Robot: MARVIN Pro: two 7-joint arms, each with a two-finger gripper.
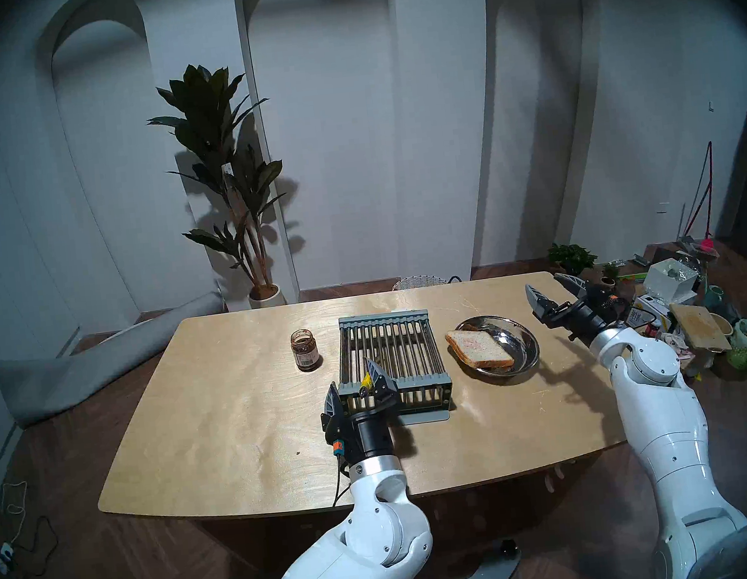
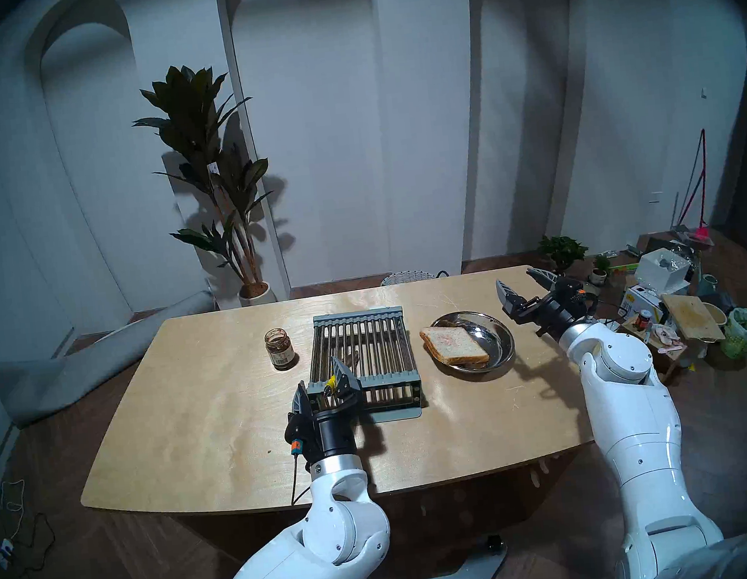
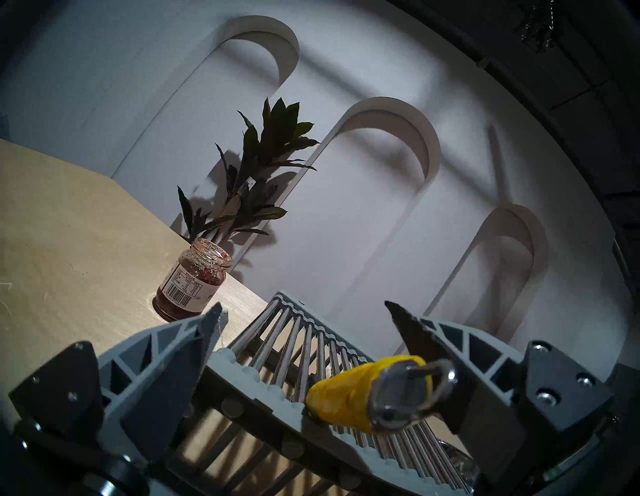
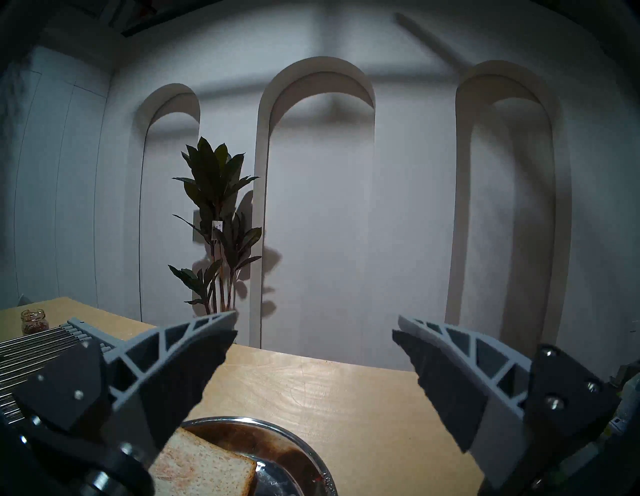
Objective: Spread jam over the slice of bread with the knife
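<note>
The knife's yellow handle (image 1: 365,381) (image 3: 360,391) rests on the front left edge of the grey rack (image 1: 391,353), its blade lying back across the bars. My left gripper (image 1: 353,377) (image 3: 303,308) is open around the handle, which sits against the right-hand finger (image 3: 426,346). The jam jar (image 1: 306,349) (image 3: 190,280) stands open, left of the rack. The slice of bread (image 1: 479,347) (image 4: 204,467), stained pink, lies in a steel plate (image 1: 528,335). My right gripper (image 1: 544,282) (image 4: 315,329) is open and empty, above and right of the plate.
The rack fills the table's middle. Boxes, a board and bags (image 1: 693,319) crowd the floor just off the table's right end. A potted plant (image 1: 235,195) and a wire basket (image 1: 419,282) stand behind the table.
</note>
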